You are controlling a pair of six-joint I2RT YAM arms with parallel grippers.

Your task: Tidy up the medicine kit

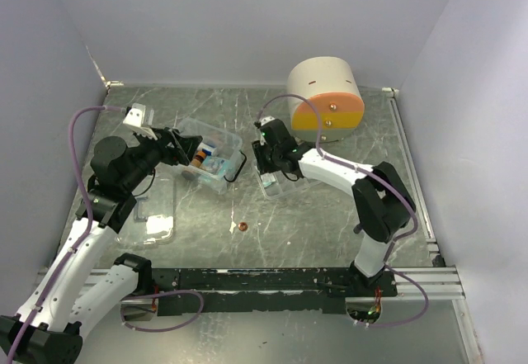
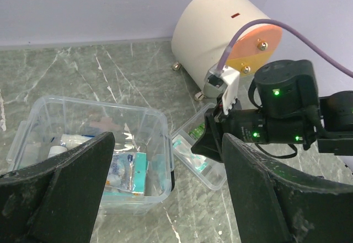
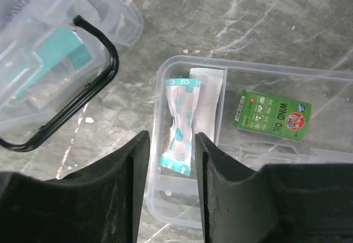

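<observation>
On the grey marbled table (image 1: pixel 330 224), the medicine kit's clear box (image 1: pixel 210 156) sits left of centre, black handle (image 3: pixel 113 66) at its end, and the divided tray (image 3: pixel 276 83) stands just beside it. One tray compartment holds a green carton (image 3: pixel 271 114) printed "WIND OIL"; the next holds a teal-and-white sachet (image 3: pixel 181 123) touching a white sachet (image 3: pixel 207 102), their print too small to read. The right claw (image 3: pixel 171 144) hangs over them, fingers parted, gripping nothing. The left claw (image 2: pixel 168 141) gapes wide above the box.
</observation>
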